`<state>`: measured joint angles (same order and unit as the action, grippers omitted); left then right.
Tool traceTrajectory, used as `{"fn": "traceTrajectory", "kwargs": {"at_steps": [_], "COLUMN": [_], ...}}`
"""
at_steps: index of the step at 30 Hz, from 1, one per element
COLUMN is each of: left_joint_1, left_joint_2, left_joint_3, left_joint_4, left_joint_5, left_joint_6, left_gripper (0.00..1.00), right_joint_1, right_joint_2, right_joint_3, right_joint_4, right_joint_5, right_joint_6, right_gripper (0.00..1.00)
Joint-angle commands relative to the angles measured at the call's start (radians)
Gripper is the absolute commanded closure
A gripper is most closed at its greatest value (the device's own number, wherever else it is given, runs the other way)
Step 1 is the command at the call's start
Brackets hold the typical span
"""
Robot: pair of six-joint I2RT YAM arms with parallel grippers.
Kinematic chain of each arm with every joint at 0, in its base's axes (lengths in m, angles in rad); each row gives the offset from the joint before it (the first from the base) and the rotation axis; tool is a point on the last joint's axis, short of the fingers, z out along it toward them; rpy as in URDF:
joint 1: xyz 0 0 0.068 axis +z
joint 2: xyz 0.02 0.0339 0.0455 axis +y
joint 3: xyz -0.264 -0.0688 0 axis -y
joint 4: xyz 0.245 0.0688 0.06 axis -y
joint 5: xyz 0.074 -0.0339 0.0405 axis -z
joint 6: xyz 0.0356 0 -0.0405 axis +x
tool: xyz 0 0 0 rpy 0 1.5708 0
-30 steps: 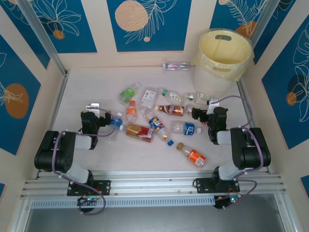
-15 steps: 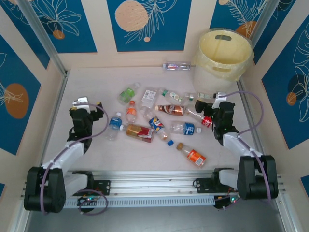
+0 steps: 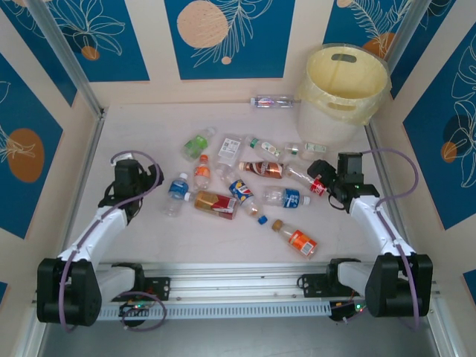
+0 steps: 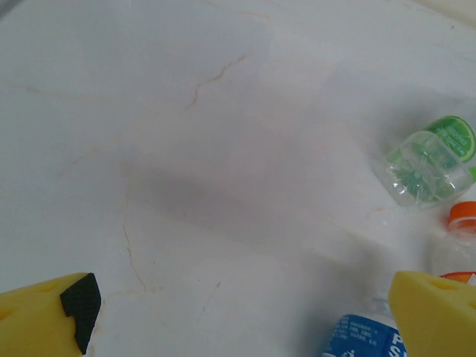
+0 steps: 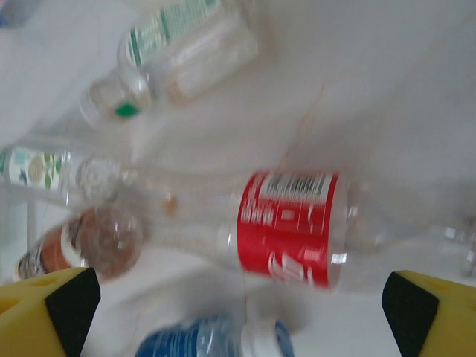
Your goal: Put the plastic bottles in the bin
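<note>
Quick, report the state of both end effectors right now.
Left end effector: open, holding nothing.
Right end effector: open, holding nothing; red-labelled bottle lies just ahead of it.

You'll find no word here that you can read in full. The red-label bottle (image 5: pixel 286 227) in your right wrist view carries a barcode and white script, both too blurred to make out. The blue-label bottle (image 4: pixel 362 338) in your left wrist view shows white letters, cut off at the edge.
</note>
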<state>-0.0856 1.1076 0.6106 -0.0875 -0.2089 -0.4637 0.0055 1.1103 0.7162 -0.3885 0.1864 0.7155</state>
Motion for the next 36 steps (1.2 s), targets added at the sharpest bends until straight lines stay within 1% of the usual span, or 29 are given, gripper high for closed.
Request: {"fn": "traceTrajectory", "kwargs": {"at_steps": [1, 4, 8, 10, 12, 15, 18, 20, 23, 24, 26, 28, 32, 36], "left_joint_1": [-0.004, -0.004, -0.004, -0.004, -0.004, -0.004, -0.003, -0.003, -0.003, -0.003, -0.003, -0.003, -0.003, -0.002], "left_joint_2": [-0.003, -0.009, -0.013, -0.011, -0.009, -0.008, -0.006, -0.006, -0.006, -0.007, -0.009, -0.011, -0.007, 0.0], "left_joint_3": [0.056, 0.052, 0.042, 0.04, 0.035, 0.028, 0.02, 0.017, 0.015, 0.014, 0.013, 0.009, 0.001, -0.008], "left_joint_4": [-0.066, -0.066, -0.057, -0.053, -0.047, -0.035, -0.028, -0.027, -0.03, -0.031, -0.034, -0.032, -0.021, -0.015], "left_joint_5": [0.025, 0.006, -0.004, -0.006, -0.006, -0.006, -0.006, -0.007, -0.013, -0.018, -0.029, -0.035, -0.042, -0.049], "left_joint_6": [-0.047, -0.061, -0.067, -0.069, -0.074, -0.082, -0.088, -0.091, -0.091, -0.088, -0.085, -0.084, -0.079, -0.077], "left_gripper": [0.0, 0.0, 0.0, 0.0, 0.0, 0.0, 0.0, 0.0, 0.0, 0.0, 0.0, 0.0, 0.0, 0.0], "right_joint_1": [0.05, 0.114, 0.274, 0.364, 0.462, 0.592, 0.689, 0.747, 0.814, 0.822, 0.825, 0.819, 0.753, 0.738], "right_joint_2": [-0.07, -0.117, -0.17, -0.18, -0.168, -0.1, -0.012, 0.053, 0.151, 0.182, 0.215, 0.245, 0.344, 0.362], "right_joint_3": [0.056, 0.046, 0.028, 0.028, 0.034, 0.051, 0.094, 0.141, 0.199, 0.219, 0.234, 0.246, 0.266, 0.241], "right_joint_4": [-0.235, -0.366, -0.508, -0.554, -0.606, -0.684, -0.726, -0.722, -0.707, -0.714, -0.688, -0.687, -0.765, -0.742], "right_joint_5": [-0.086, -0.12, -0.113, -0.082, -0.017, 0.135, 0.253, 0.29, 0.262, 0.232, 0.121, 0.091, 0.121, 0.173], "right_joint_6": [0.035, 0.073, 0.103, 0.118, 0.137, 0.167, 0.16, 0.113, -0.039, -0.068, -0.137, -0.153, -0.114, -0.09], "right_gripper": [0.01, 0.0, 0.01, 0.01, 0.01, 0.01, 0.01, 0.01, 0.0, 0.01, 0.0, 0.0, 0.0, 0.0]}}
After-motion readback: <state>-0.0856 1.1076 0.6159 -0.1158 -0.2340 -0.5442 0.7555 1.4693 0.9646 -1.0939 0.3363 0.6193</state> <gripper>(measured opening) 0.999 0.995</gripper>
